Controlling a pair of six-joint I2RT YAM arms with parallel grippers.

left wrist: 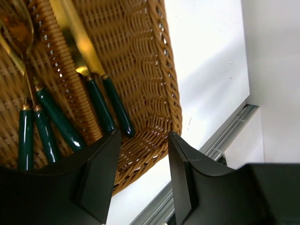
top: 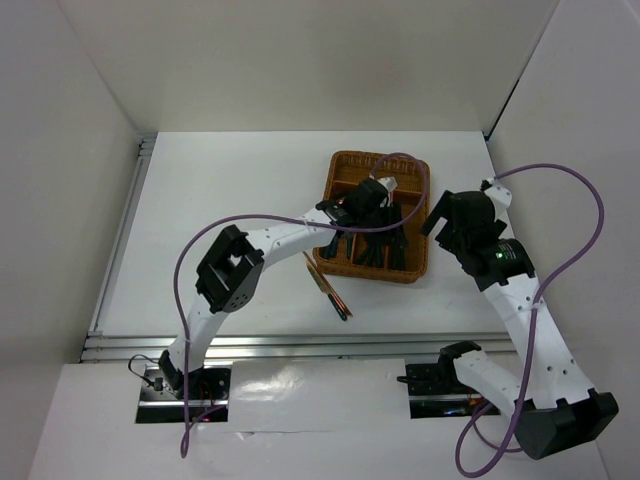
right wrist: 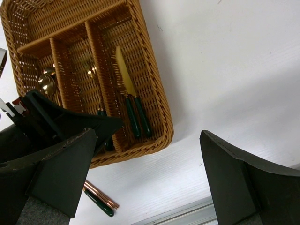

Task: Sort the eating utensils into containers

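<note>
Top external view: I find the left gripper (top: 362,203) over the wicker tray (top: 350,157); its wrist view shows the jaws apart with nothing between them. Two knives (left wrist: 110,105) lie side by side in the end compartment, other green-handled utensils (left wrist: 56,117) in the next. The right gripper (top: 452,237) hangs just beside the tray's right edge, spread wide, empty. Chopsticks (top: 328,288) lie on the table (top: 230,180) near the tray's near-left corner.
</note>
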